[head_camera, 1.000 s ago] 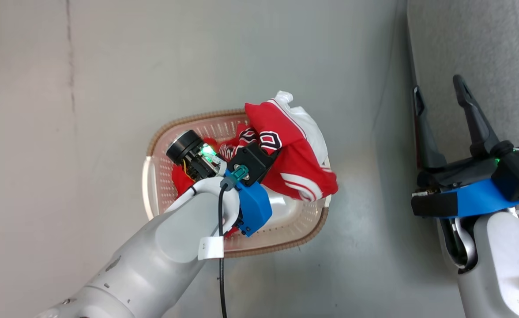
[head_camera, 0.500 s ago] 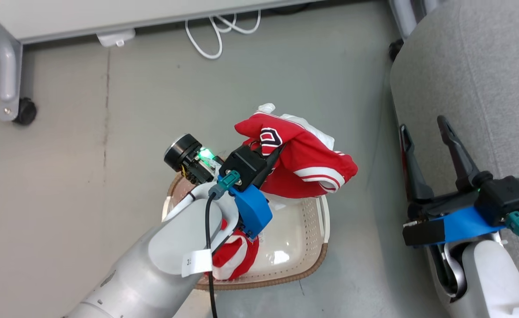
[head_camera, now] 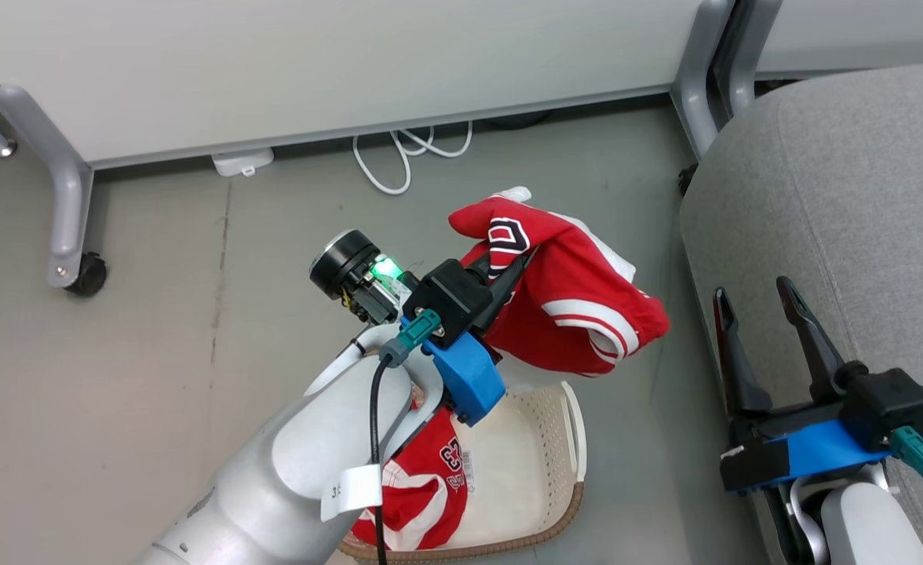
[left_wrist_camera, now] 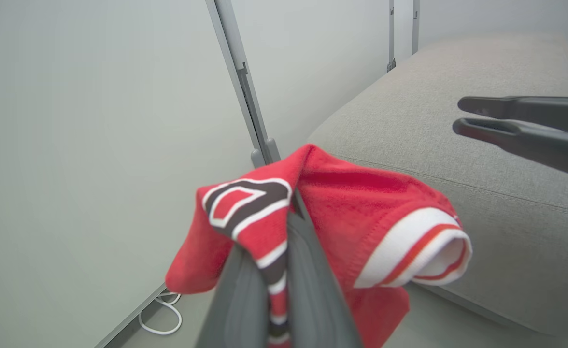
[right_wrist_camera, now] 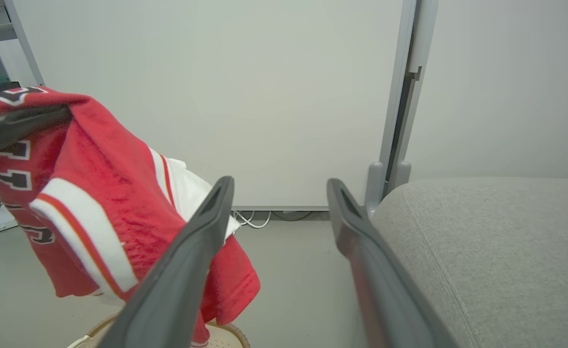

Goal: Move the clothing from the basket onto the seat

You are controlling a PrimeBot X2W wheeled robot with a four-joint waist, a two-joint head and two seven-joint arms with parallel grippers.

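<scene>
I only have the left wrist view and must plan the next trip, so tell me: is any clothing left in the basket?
Observer: Yes, the head view shows a second red garment lying in the basket.
Operator: Is the other arm free to help?
Observer: The right gripper has its jaws wide apart, nothing between them.
Operator: Am I over the cushion yet?
Observer: No; in the right wrist view the held red garment hangs short of the seat, a strip of floor showing between them.
</scene>
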